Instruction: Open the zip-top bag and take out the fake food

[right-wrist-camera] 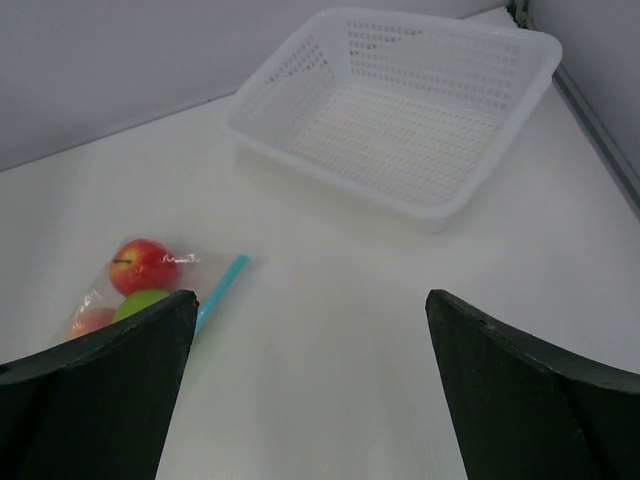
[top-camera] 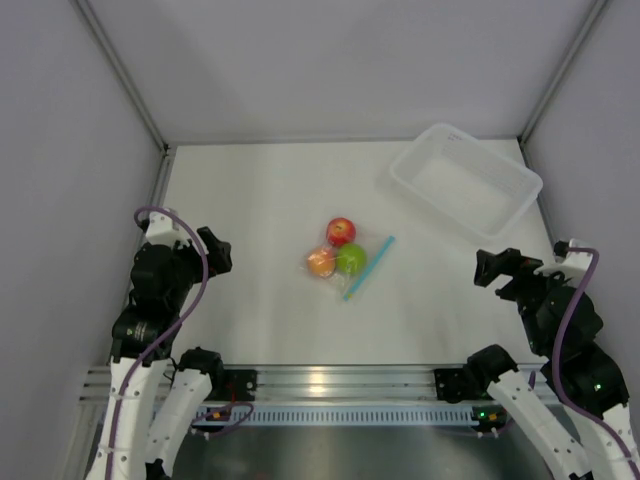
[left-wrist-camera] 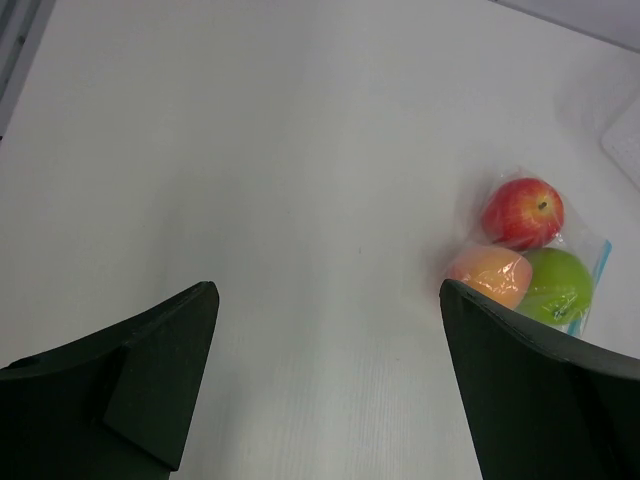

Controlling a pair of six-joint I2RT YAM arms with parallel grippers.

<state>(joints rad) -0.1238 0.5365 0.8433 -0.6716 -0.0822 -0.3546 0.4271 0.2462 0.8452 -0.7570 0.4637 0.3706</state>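
At nine o'clock from the bag, the left pincer (left-wrist-camera: 325,300) hangs spread wide, holding nothing. The bag (top-camera: 338,256) lies mid-counter (top-camera: 250,190), well apart from both arms, with three plastic fruits (top-camera: 341,231) bunched inside. It looks light, thin and slippery, likely to slide or crumple if pinched from one side only. The blue zip strip (top-camera: 370,266) along its four o'clock edge seems the firmest hold. A white basket (top-camera: 465,180) sits at one o'clock, near the far wall. At three o'clock the right pincer (right-wrist-camera: 312,300) is likewise spread, with bare counter between it and the bag.
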